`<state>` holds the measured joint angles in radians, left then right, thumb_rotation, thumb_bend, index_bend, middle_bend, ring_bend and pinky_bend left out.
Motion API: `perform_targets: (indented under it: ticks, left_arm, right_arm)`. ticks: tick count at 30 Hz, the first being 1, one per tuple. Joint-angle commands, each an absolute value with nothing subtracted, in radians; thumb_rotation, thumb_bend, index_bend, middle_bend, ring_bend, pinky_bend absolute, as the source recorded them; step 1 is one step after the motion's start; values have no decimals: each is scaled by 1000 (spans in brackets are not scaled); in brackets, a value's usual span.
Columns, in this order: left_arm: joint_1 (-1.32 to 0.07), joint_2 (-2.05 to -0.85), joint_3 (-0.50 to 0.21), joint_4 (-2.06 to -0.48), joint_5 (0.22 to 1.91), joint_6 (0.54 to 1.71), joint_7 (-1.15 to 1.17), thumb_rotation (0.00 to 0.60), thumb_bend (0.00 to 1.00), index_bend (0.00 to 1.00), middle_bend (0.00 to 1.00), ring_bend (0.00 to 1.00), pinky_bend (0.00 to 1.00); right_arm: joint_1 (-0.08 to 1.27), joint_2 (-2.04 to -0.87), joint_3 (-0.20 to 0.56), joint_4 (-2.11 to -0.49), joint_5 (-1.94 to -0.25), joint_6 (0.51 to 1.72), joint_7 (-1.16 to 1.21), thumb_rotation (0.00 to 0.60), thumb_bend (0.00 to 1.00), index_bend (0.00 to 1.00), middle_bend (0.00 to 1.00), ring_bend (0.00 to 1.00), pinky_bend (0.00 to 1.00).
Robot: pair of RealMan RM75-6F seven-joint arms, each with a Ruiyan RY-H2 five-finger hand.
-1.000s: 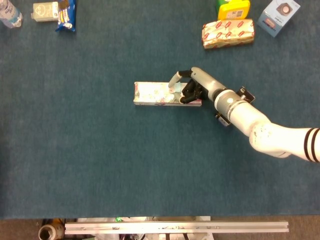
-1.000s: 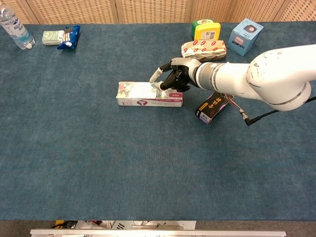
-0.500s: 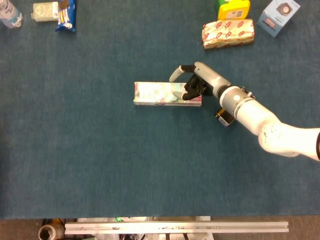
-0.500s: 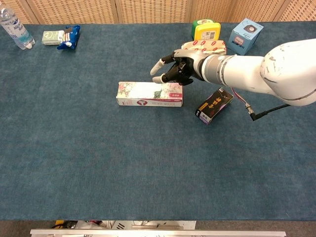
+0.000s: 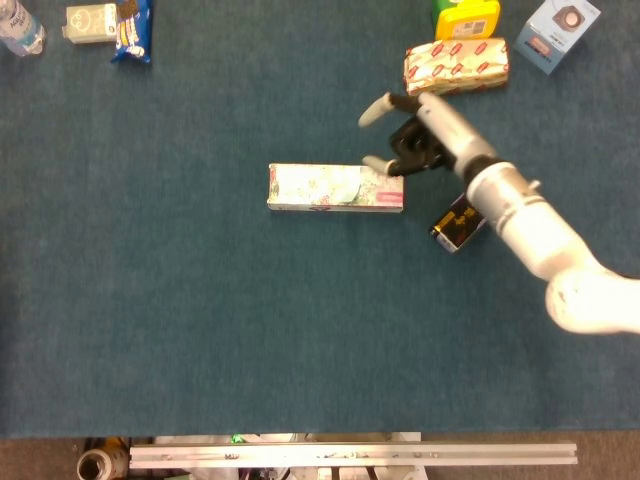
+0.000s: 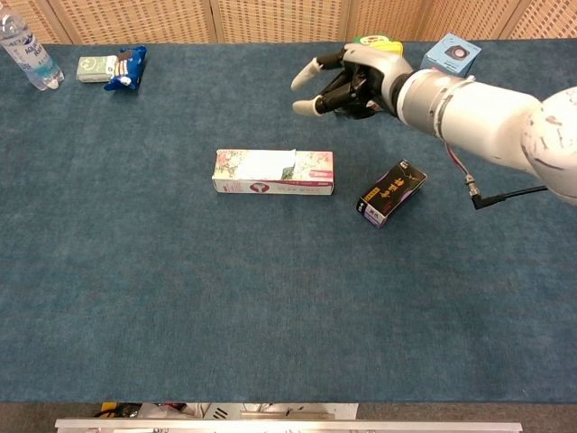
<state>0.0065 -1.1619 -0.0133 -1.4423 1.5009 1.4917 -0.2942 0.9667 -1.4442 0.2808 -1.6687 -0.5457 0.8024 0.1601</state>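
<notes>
Your right hand (image 5: 405,135) hovers empty over open cloth between the floral box (image 5: 335,187) and the red-patterned packet (image 5: 456,66). The black carton (image 5: 458,222) sits under the forearm, probably clear of it; leftward, nothing blocks you.

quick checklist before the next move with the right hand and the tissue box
1. Right hand holds nothing, fingers apart: ok.
2. Hand clear of the tissue box, raised above it: ok.
3. Tissue box lies flat on the table: ok.
4. Tissue sticks up from the slot: ok.
5. Small black box beside the tissue box, apart from it: ok.
6. Left hand position: cannot tell, out of both views.
</notes>
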Motion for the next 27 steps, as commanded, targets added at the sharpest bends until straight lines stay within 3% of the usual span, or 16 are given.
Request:
perform_targets:
  ticks: [1,5,8,16,24,27]
  left_arm:
    - [-10,-1151,-22,-1441,1510,1484,-292,600,359,62,172,203,117]
    - [-54,-1129,-31,-1435,1541,1457,-283,600,359,67,211,277,259]
    - [-94,-1114,-35,-1429,1568,1424,-286,600,360,70,242,314,354]
    - [-213,-1098,-41,-1403,1657,1353,-296,600,360,70,345,434,556]
    - [-365,-1110,-46,-1392,1733,1240,-303,600,359,71,608,656,766]
    - [-427,-1117,-41,-1390,1758,1183,-315,600,359,75,749,791,847]
  right_arm:
    - [846,-1424,244,-1753,-770,1079,92,560,296,378,842,905,1000]
    - [757,-1399,186,-1780,-922,1237,37,600,362,389,739,785,998]
    - [702,-1358,157,-1809,-987,1296,12,600,384,393,672,703,924]
    - [564,-1256,68,-1861,-1108,1446,-130,600,397,393,609,653,865]
    - [453,-1210,52,-1900,-1197,1547,-148,600,398,394,605,648,865]
    - [430,-1195,52,-1912,-1208,1546,-155,600,397,394,605,648,865]
